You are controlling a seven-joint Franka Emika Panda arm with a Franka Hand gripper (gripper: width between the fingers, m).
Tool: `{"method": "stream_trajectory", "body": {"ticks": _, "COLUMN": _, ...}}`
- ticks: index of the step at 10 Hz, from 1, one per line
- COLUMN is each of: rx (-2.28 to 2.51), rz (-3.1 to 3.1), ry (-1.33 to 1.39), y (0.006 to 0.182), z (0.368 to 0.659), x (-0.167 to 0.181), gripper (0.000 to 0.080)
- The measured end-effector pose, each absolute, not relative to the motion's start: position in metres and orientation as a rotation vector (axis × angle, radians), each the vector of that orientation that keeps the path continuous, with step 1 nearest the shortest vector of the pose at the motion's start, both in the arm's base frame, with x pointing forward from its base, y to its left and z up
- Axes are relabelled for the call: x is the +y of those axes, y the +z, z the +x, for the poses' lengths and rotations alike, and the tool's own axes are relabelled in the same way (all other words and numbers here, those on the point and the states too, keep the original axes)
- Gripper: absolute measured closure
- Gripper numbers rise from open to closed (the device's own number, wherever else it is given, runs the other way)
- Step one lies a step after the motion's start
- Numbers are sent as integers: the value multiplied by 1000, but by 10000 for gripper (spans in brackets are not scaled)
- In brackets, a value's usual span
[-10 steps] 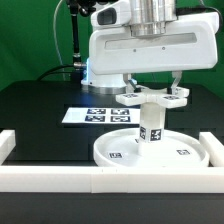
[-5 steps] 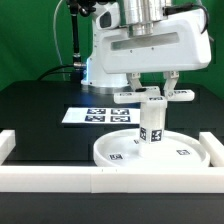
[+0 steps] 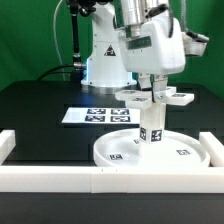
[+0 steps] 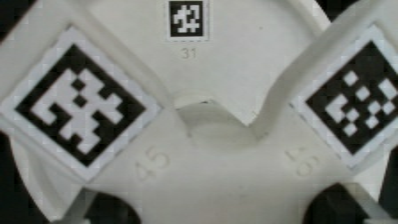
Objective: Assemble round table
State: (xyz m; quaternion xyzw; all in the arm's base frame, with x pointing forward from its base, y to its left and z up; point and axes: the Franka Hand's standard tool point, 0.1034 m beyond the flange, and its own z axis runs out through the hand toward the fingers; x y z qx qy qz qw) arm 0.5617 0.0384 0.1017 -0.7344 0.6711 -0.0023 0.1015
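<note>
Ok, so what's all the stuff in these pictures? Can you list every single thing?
round disc: 1, white with black-and-white tags, flat on the table behind the front rail
leg: 1, white with a tag, upright at the disc's middle
cross-shaped base: 1, white with tags, on top of the leg
marker board: 1, white with tags, flat behind the disc
border rails: three sides showing, white, front and both sides
table: 1, black, under everything
backdrop: 1, green, at the back
gripper: 1, white, at the cross-shaped base; grip unclear
arm: 1, white, above the parts
</note>
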Motion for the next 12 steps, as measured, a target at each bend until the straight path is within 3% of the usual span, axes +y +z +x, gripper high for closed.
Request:
{"method": "stream_trajectory", "body": {"ticks": 5, "rx": 2282, "rz": -1833, "ry": 72, "y": 102, "z": 563, "x": 37, "gripper": 356}}
{"method": "stream_trajectory", "body": {"ticks": 6, "rx": 2322, "rz": -1774, "ry": 85, "y": 102, "z": 563, "x": 38, "gripper": 283}}
{"method": "stream_trajectory", "body": {"ticks": 7, "rx": 2313, "rz": -1784, "ry": 85, "y": 101, "z": 563, "x": 40, "gripper": 283}}
{"method": "stream_trajectory", "body": {"ticks": 8, "rx": 2297, "rz": -1804, "ry": 83, "y": 101, "z": 563, "x": 40, "gripper": 178}}
{"method": "stream_trajectory", "body": {"ticks": 9, "rx": 2281, "rz": -1821, "ry": 80, "y": 102, "z": 563, "x": 40, "gripper": 178}}
{"method": "stream_trajectory", "body": {"ticks": 12, "rx": 2172, "rz": -1876, "ry": 71, "y": 133, "z": 568, "x": 43, "gripper": 151}}
